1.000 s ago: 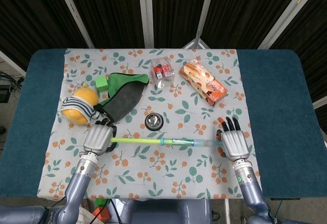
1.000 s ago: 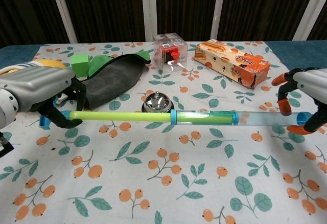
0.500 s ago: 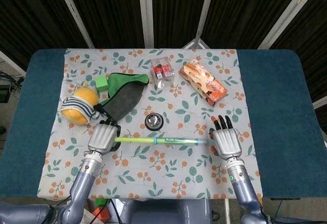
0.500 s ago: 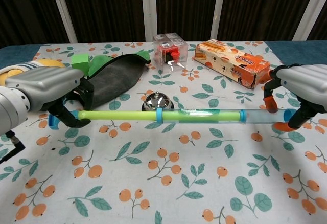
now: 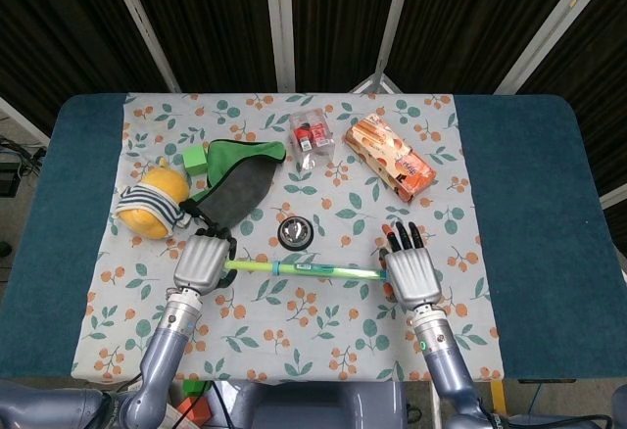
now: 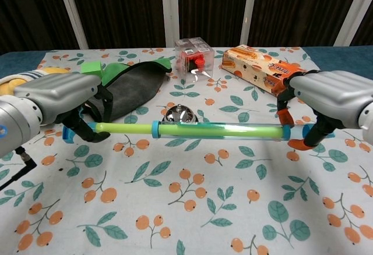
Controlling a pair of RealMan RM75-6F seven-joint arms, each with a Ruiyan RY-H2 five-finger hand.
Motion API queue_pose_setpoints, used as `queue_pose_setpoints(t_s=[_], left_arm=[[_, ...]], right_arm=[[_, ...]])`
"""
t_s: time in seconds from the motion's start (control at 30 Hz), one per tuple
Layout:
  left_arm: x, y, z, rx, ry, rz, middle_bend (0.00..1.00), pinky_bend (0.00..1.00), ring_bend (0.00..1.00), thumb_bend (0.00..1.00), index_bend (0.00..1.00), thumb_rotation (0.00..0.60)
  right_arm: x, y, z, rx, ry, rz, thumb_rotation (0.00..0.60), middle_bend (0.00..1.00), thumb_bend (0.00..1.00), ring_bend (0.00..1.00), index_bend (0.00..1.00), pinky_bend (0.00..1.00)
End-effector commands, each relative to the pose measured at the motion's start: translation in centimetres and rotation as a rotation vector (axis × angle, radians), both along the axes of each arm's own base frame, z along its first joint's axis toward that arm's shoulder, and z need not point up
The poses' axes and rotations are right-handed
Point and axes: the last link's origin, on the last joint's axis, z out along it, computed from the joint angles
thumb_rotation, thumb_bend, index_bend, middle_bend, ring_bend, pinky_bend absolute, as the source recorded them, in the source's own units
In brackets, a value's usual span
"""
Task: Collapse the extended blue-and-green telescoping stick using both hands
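One telescoping stick [image 6: 192, 130], a slim green rod sliding inside a clear tube with blue collars, is hanging level above the floral tablecloth [image 5: 323, 341], just in front of one domed metal bell [image 6: 178, 114]. The left hand [image 5: 203, 262] is gripping its left end with fingers curled round; the right hand [image 5: 412, 274] is pinching the right end between orange-tipped fingers [image 6: 284, 116]. The chest view is showing the tube's transparency and both grips, which the head view is hiding beneath the hands' backs. One orange snack box [image 5: 389, 157] and one clear cube [image 6: 194, 56] are sitting behind.
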Motion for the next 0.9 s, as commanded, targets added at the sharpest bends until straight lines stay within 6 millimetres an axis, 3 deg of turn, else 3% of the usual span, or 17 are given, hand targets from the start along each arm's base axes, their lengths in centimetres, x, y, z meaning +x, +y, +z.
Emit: queue_pose_setpoints(t_s=[0.03,0.9], left_arm=[[0.1,0.0,0.0,0.000,-0.003,0.000,0.29,0.31,0.20,0.47,0.64,0.600],[1.5,-0.9,-1.2,-0.002,-0.018,-0.006,0.26,0.30,0.18,0.46,0.63,0.600]], right_arm=[[0.2,0.1,-0.1,0.002,-0.003,0.002,0.600,0.16,0.32,0.03,0.66,0.00],[0.6,0.6,-0.6,0.012,-0.014,-0.015,0.600,0.16,0.32,0.03,0.66,0.00]])
